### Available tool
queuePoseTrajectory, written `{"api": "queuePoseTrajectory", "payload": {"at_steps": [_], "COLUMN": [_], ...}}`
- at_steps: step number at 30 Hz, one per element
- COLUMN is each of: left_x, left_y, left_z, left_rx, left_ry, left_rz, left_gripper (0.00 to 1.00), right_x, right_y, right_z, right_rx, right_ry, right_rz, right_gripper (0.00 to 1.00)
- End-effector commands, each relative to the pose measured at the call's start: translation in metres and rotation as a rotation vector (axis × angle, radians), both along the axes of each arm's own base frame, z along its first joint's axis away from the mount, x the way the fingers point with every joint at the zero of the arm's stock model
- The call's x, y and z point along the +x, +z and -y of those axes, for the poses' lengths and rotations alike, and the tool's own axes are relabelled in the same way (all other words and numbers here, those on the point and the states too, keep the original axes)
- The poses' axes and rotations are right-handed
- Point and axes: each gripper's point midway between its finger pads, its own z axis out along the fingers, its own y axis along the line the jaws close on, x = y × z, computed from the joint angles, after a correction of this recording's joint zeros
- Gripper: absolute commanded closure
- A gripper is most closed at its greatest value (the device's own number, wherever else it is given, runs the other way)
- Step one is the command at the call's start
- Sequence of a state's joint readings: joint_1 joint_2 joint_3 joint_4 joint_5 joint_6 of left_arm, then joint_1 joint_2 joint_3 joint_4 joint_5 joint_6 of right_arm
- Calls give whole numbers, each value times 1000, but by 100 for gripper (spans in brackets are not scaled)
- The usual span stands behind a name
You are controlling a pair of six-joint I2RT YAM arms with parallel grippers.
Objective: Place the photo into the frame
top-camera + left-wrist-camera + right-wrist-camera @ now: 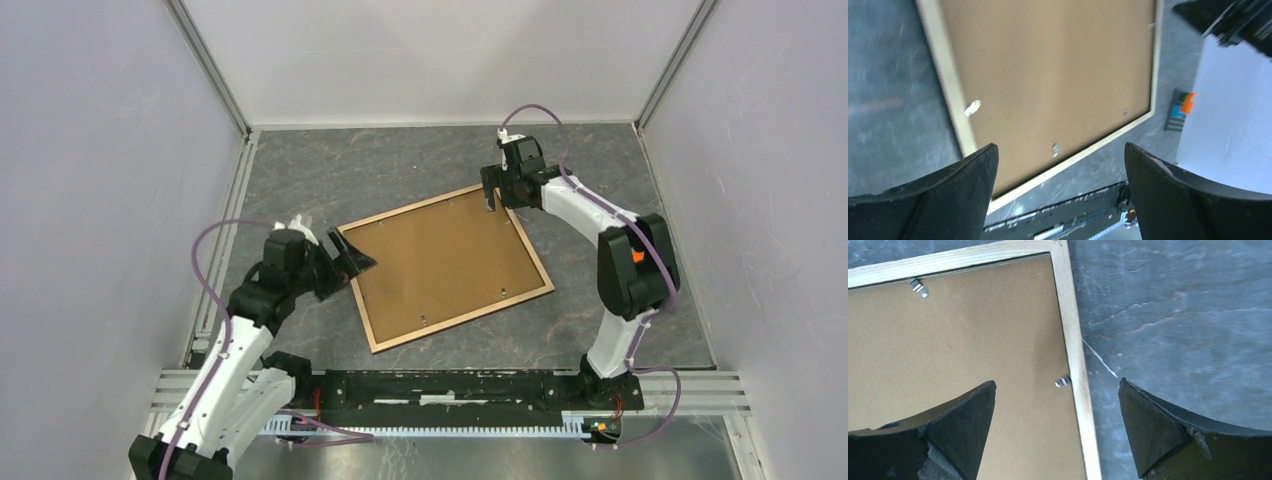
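The left gripper (347,257) is spread wide and holds nothing. The frame (464,319) lies flat on the bench (400,170) directly ahead of its fingers, light wood face up, with a brown backing board (445,265) set inside the rails. The right gripper (494,192) is also spread and holds nothing. It hangs over the frame's far corner, one finger (955,425) above the board and the other above bare bench. A small metal tab (1063,382) sits between them, against the rail.
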State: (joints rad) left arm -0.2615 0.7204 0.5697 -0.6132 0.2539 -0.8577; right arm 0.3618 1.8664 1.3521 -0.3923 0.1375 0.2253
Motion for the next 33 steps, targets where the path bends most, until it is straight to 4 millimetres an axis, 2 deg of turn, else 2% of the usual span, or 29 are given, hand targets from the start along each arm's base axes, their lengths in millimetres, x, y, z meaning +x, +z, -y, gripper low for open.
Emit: {"api": "queuePoseTrajectory", "payload": {"at_steps": [1, 3, 7, 10, 12, 15, 18, 21, 24, 25, 29, 33], "left_x": [61, 91, 151, 196, 215, 231, 245, 253, 264, 267, 279, 283], "left_y": [67, 83, 81, 86, 80, 72, 47, 12, -14, -17, -34, -57], "left_z": [6, 19, 33, 43, 51, 63, 74, 84, 95, 100, 123, 132], "left_rx": [120, 171, 326, 434, 489, 539, 626, 720, 743, 734, 725, 760], "left_ry": [-129, -244, -466, -601, -721, -867, -983, -1078, -1123, -1127, -1129, -1145], "left_rz": [296, 368, 346, 406, 405, 392, 387, 341, 288, 284, 300, 255], "left_gripper": [0, 0, 0, 0, 1, 1, 0, 1, 12, 15, 17, 18], "right_x": [-13, -32, -67, -87, -102, -123, -138, -153, -167, -170, -177, -183], "right_y": [75, 83, 99, 114, 124, 138, 152, 166, 178, 180, 170, 158], "right_z": [14, 10, 2, 0, -6, -7, -3, -5, -10, -10, -6, -4], "right_rx": [-68, -25, 64, 97, 144, 177, 185, 219, 268, 275, 272, 275], "right_ry": [106, 164, 258, 302, 346, 393, 405, 437, 466, 471, 467, 460], "right_rz": [126, 141, 186, 209, 223, 246, 260, 284, 317, 330, 328, 303], "right_gripper": [2, 2, 2, 2, 2, 2, 2, 2, 2, 2, 3, 3]}}
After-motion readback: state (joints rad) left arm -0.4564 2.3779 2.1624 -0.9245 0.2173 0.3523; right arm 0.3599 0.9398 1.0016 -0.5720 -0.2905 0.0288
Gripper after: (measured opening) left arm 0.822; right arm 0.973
